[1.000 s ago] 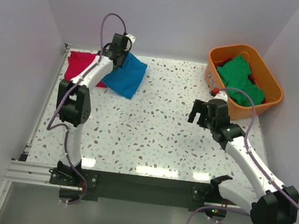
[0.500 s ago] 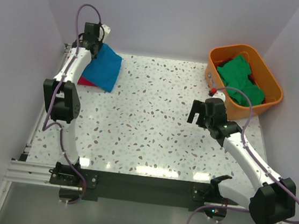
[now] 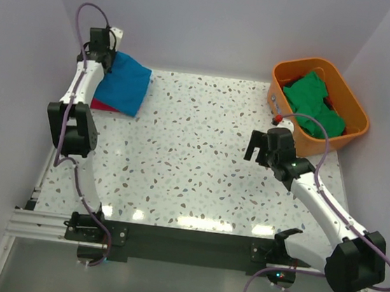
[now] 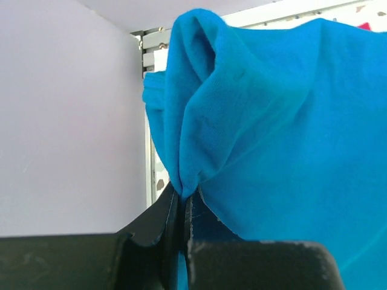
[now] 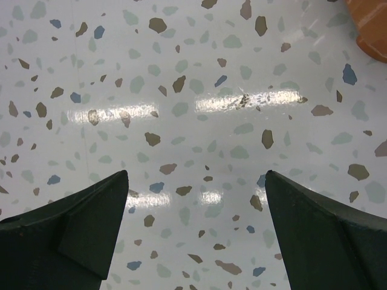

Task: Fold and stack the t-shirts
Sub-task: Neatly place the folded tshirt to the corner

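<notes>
A folded bright blue t-shirt [image 3: 124, 83] lies at the table's far left corner, over a crimson red t-shirt [image 3: 101, 105] of which only a strip shows. My left gripper [image 3: 101, 54] is shut on a pinch of the blue cloth [image 4: 242, 121] at its far left edge. Green t-shirts [image 3: 312, 103] fill the orange bin. My right gripper [image 3: 257, 147] hovers open over bare table right of centre, its fingers [image 5: 91, 217] wide apart with nothing between them.
The orange bin [image 3: 352, 100] stands at the far right corner of the speckled table [image 3: 193, 160]. Lilac walls close in on the left, back and right. A metal rail [image 4: 148, 121] runs along the left table edge by the blue shirt.
My left gripper has carried the blue t-shirt leftward, from the middle-left of the far edge to the far left corner, so it now covers most of the red one. The right arm barely moved.
</notes>
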### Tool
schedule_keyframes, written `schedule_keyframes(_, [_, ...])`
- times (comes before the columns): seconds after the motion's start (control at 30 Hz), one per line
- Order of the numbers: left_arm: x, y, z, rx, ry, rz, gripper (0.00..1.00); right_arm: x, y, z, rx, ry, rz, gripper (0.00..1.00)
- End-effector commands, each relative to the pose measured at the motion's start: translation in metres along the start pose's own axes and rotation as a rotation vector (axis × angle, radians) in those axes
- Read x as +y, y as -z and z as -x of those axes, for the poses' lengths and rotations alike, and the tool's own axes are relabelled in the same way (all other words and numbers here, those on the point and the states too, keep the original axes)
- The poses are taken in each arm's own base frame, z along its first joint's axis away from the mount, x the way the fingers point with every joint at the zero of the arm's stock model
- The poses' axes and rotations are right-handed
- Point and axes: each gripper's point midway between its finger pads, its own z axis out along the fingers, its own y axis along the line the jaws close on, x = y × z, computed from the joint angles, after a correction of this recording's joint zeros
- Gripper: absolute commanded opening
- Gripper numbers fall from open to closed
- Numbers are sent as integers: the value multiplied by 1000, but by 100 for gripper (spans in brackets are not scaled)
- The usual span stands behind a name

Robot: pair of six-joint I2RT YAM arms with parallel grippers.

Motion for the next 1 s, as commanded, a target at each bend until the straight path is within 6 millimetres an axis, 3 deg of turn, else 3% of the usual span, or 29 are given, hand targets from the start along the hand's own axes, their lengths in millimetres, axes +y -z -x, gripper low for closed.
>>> schedule_keyframes(0.0, [30,-18,16,-80,117,68,0,0,5,19,-44,-19,-19,99])
schedule_keyframes(0.07, [26,-32,1,-41,121,75,5,0,4,19,-43,-18,-21,99])
schedule_keyframes(0.1, [25,-36,-4,-26,131,85,26,0,4,18,-42,-18,-22,99])
schedule_keyframes(0.13, [29,-40,-12,-1,137,119,56,1,4,19,-42,-16,-22,99])
schedule_keyframes(0.17, [31,-45,-19,22,146,155,100,0,4,20,-45,-17,-24,99])
schedule_keyframes(0.2, [37,-46,-23,37,189,203,100,0,4,19,-39,-14,-27,99])
schedule_keyframes(0.23, [56,-40,-27,58,227,318,100,-1,4,19,-39,-13,-29,99])
schedule_keyframes(0.3, [70,-29,-23,51,326,373,100,-1,8,21,-45,-17,-28,99])
schedule_keyframes(0.37, [86,-1,-1,-4,398,380,100,-1,11,23,-50,-30,-25,99])
schedule_keyframes(0.43, [77,16,14,-62,516,307,100,1,19,26,-60,-35,-7,99])
schedule_keyframes(0.47, [82,42,32,-128,564,275,100,1,21,26,-63,-34,0,99])
schedule_keyframes(0.5, [77,50,37,-149,595,233,100,1,26,27,-70,-38,5,99])
schedule_keyframes(0.53, [56,51,31,-138,656,145,100,1,28,27,-72,-41,9,99])
schedule_keyframes(0.57, [55,71,39,-170,707,113,100,1,29,24,-67,-39,17,99])
schedule_keyframes(0.6, [44,76,39,-169,774,62,100,1,30,23,-63,-47,19,99])
schedule_keyframes(0.63, [16,75,27,-125,783,-46,100,1,33,22,-65,-48,24,99])
schedule_keyframes(0.7, [-16,98,31,-132,798,-130,100,-1,36,21,-66,-60,19,99])
schedule_keyframes(0.73, [-46,113,23,-111,757,-125,100,-2,39,22,-72,-61,23,99])
schedule_keyframes(0.8, [-84,132,12,-97,692,-97,100,-4,42,22,-78,-67,18,99])
schedule_keyframes(0.83, [-105,134,-15,-51,653,-64,100,-4,43,21,-80,-68,20,98])
schedule_keyframes(0.87, [-136,159,-8,-92,627,-134,100,-5,44,19,-84,-75,23,99])
schedule_keyframes(0.9, [-155,167,-16,-92,629,-170,100,-3,44,20,-90,-77,31,99])
schedule_keyframes(0.93, [-180,166,-52,-31,603,-194,100,-2,44,19,-89,-81,40,99])
schedule_keyframes(0.97, [-199,183,-53,-56,618,-249,100,-2,44,16,-86,-71,46,99])
